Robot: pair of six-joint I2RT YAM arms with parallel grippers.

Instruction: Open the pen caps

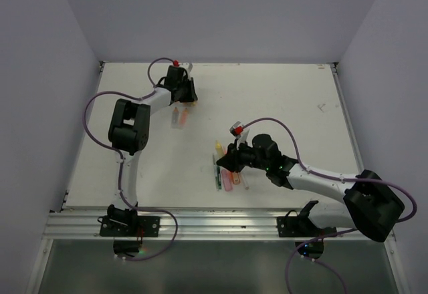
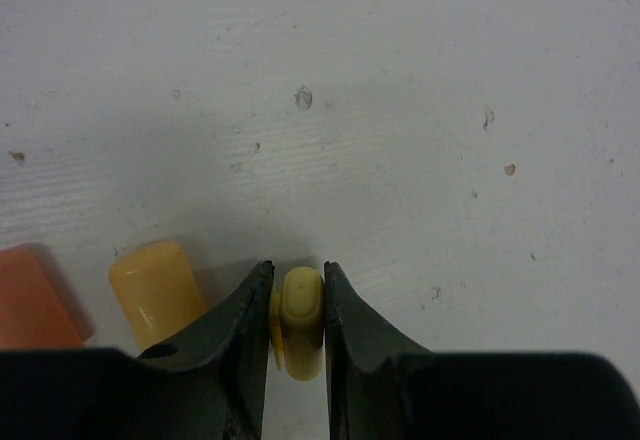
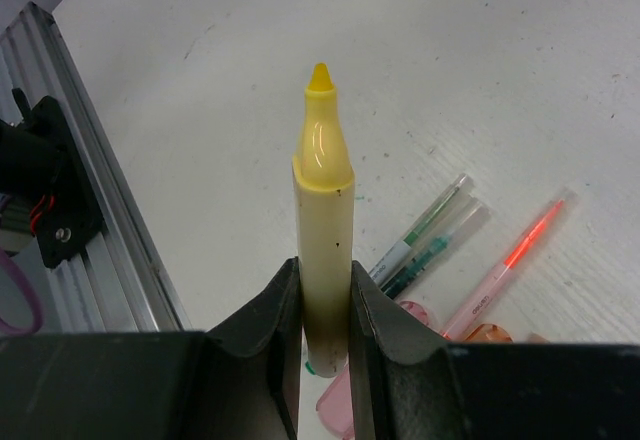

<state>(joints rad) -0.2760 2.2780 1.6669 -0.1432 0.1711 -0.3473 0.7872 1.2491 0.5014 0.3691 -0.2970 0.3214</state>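
My right gripper (image 3: 324, 263) is shut on the body of an uncapped yellow highlighter (image 3: 322, 210), whose bare tip points away from the wrist camera. In the top view this gripper (image 1: 228, 158) holds the highlighter (image 1: 219, 148) just above the other pens (image 1: 227, 179). My left gripper (image 2: 297, 270) is shut on a yellow cap (image 2: 300, 325), low over the table. Beside it lie another yellow cap (image 2: 155, 290) and an orange cap (image 2: 35, 305). In the top view the left gripper (image 1: 185, 97) is a little left of centre, next to the loose caps (image 1: 177, 117).
Under the right gripper lie thin green pens (image 3: 425, 235), a thin orange pen (image 3: 510, 258), a pink highlighter (image 3: 338, 408) and an orange highlighter (image 3: 487, 333). The aluminium rail (image 1: 214, 224) runs along the table's near edge. White walls enclose the table.
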